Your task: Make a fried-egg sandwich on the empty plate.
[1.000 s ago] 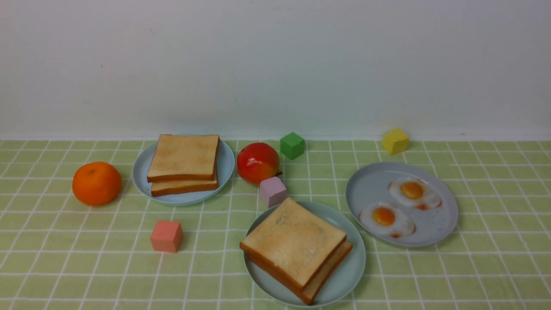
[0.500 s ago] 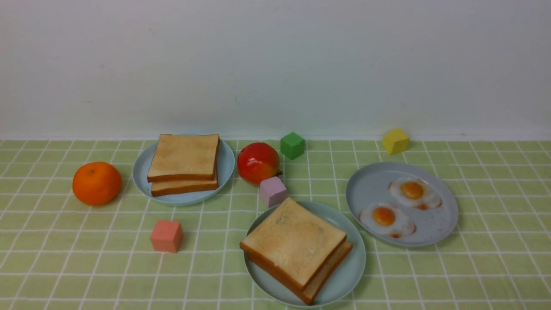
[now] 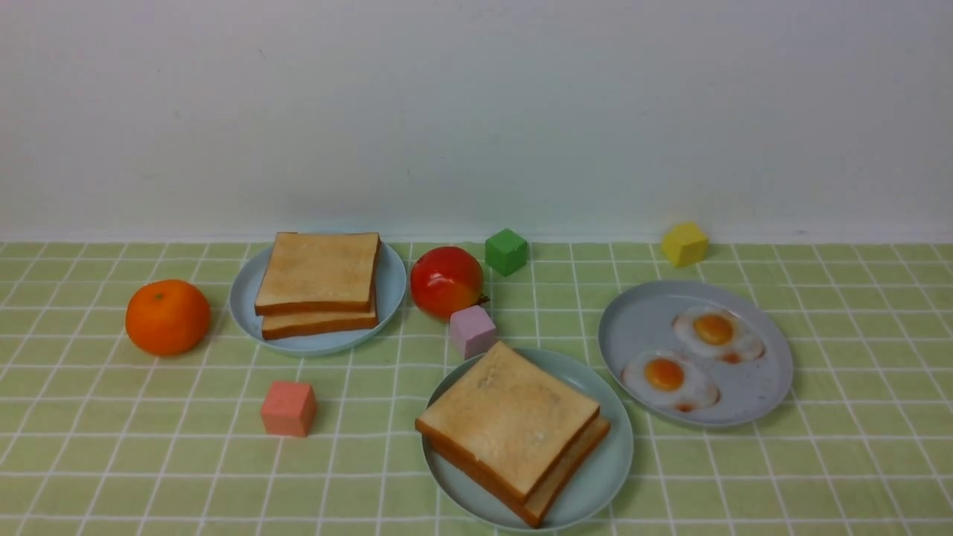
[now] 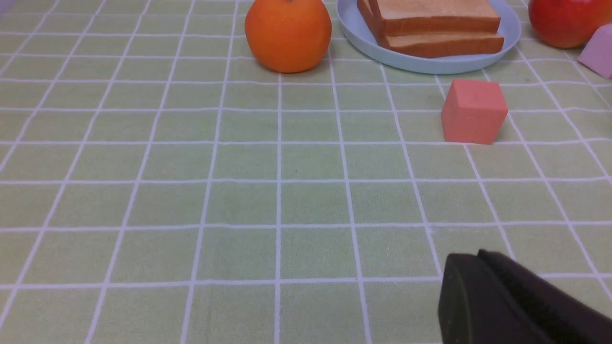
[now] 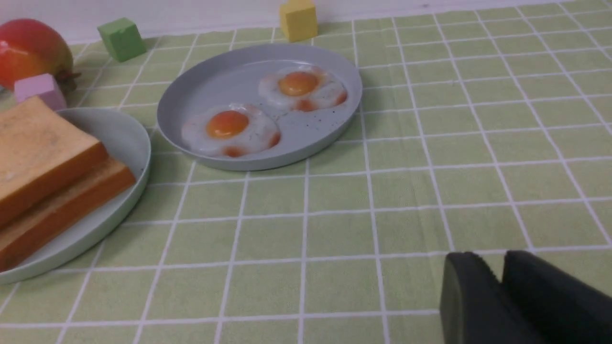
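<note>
Both sets of jaws are carrying nothing; the left gripper (image 4: 483,282) is showing its dark fingers pressed together over bare checked cloth (image 3: 149,461), while the right gripper (image 5: 499,286) is showing a narrow slit between its fingers, so its jaws are sitting barely parted; neither arm is appearing in the front view. On the teal-green plate (image 3: 607,476) two toast slices (image 3: 510,424) are lying stacked, the upper one skewed on the lower; whether an egg is hiding between them I cannot tell. Two fried eggs (image 3: 668,380) are resting on the grey speckled plate (image 3: 774,380) just beside it. I judge the sandwich not looking assembled yet, so the next move is calling for more than checking.
</note>
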You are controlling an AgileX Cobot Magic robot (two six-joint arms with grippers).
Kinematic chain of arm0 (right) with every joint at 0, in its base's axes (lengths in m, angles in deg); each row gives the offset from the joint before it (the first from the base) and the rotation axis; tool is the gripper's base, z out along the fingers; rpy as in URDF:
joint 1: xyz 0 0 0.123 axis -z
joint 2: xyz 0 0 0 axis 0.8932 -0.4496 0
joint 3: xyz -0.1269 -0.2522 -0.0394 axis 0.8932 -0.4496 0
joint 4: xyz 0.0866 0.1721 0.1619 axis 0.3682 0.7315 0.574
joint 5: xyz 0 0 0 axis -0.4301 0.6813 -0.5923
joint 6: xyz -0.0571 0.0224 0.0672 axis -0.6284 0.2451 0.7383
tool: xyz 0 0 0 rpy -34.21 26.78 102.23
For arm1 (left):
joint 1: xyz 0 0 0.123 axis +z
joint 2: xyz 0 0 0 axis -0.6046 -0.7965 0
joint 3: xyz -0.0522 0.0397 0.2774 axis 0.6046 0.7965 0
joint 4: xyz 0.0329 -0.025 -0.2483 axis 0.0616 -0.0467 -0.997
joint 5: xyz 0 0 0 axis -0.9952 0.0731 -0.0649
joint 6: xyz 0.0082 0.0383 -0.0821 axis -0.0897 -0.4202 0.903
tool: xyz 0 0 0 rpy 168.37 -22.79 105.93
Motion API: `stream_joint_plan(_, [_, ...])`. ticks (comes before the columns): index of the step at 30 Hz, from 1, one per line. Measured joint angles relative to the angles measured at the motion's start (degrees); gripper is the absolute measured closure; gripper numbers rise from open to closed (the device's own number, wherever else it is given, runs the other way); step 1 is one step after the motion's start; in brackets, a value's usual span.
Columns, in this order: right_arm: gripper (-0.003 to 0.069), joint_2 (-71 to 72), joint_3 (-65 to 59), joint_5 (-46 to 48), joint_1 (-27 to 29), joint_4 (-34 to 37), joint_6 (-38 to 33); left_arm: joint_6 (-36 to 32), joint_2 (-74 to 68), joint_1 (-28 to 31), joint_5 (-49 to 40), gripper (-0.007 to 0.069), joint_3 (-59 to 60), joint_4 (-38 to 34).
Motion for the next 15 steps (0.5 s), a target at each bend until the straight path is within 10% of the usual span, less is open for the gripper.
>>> stream_joint_plan(15, [0.0505, 0.0, 0.0, -0.1, 0.1, 0.0, 0.0, -0.1, 0.0, 0.0, 0.0, 0.0585, 0.0, 0.0])
